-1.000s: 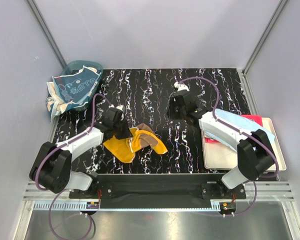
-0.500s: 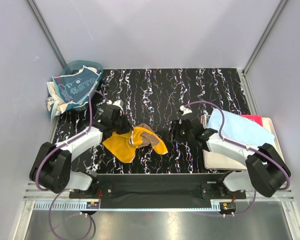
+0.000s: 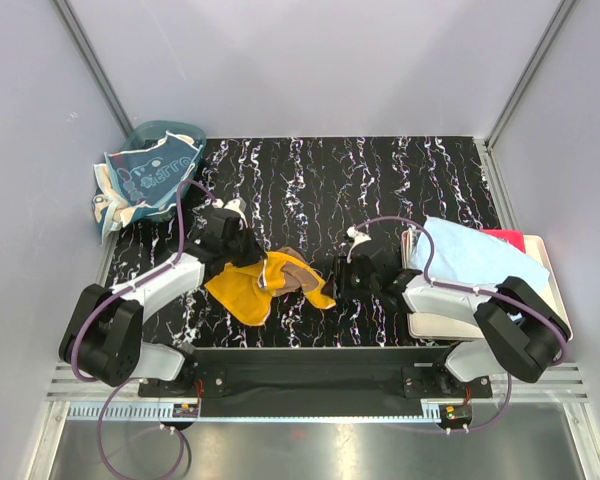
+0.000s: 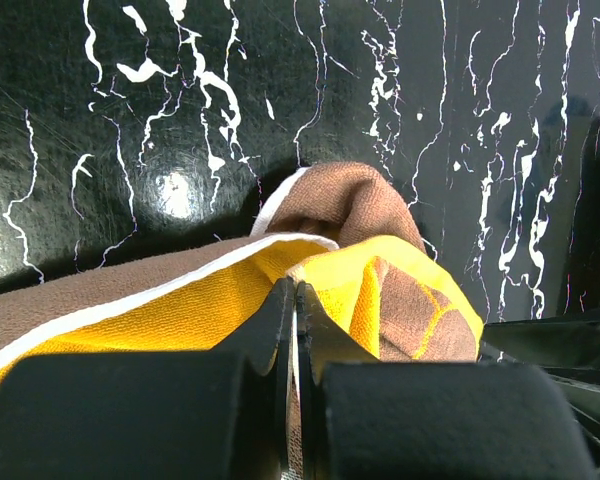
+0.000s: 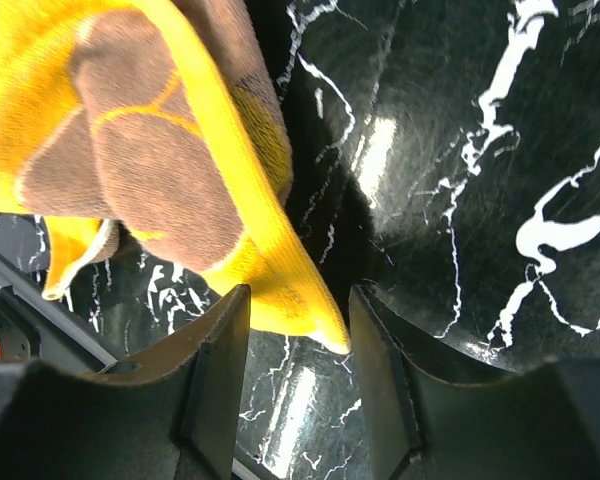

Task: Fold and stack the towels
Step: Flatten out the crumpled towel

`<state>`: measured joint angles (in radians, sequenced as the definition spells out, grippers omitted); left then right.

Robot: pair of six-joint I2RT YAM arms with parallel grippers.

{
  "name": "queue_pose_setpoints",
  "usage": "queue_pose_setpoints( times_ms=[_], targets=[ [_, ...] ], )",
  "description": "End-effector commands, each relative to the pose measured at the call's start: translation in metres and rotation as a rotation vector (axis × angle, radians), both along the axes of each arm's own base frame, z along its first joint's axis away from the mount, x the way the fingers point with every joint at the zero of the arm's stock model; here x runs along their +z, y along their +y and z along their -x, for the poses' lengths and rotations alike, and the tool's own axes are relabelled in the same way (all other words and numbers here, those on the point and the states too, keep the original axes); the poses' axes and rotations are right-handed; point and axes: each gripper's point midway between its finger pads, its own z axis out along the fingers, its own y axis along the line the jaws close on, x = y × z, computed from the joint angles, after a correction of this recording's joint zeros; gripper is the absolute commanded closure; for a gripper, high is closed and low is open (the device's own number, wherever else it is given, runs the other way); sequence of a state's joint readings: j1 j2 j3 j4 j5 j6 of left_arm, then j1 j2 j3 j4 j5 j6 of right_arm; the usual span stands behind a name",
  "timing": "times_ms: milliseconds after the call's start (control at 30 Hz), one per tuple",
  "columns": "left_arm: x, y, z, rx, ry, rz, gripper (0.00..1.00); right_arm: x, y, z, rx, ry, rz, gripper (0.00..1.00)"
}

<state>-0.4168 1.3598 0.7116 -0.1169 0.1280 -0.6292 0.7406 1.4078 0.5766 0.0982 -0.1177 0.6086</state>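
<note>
done: light blue towel (image 3: 475, 255) laid over red towel (image 3: 505, 238) on tray (image 3: 450, 325), right | in hand: orange towel (image 3: 242, 290) crumpled, near centre; left gripper (image 4: 292, 300) clenched on its left edge; right gripper (image 5: 300, 295) parted around its right corner, not gripping | left: patterned towels (image 3: 145, 185) in basket (image 3: 185, 133), far left; judged under halfway

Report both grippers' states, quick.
Left gripper: shut on the orange towel.
Right gripper: open, the towel's corner between its fingers, not gripped.

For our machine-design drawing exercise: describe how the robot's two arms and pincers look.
The left arm and right arm have white covers between bulky black joints. A purple cable loops along each. The left pincer and right pincer are plain black.
</note>
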Motion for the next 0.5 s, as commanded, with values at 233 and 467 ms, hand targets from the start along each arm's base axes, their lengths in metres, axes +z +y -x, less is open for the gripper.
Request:
queue_pose_setpoints(
  times_ms=[233,467],
  targets=[
    [0.013,-0.004,-0.014,-0.002,-0.056,0.029,1.00,0.001,-0.003,0.004,-0.015,-0.028,-0.015,0.48],
    [0.012,-0.005,-0.016,-0.003,-0.056,0.030,1.00,-0.011,0.005,0.013,0.021,0.012,-0.047,0.51]
  ],
)
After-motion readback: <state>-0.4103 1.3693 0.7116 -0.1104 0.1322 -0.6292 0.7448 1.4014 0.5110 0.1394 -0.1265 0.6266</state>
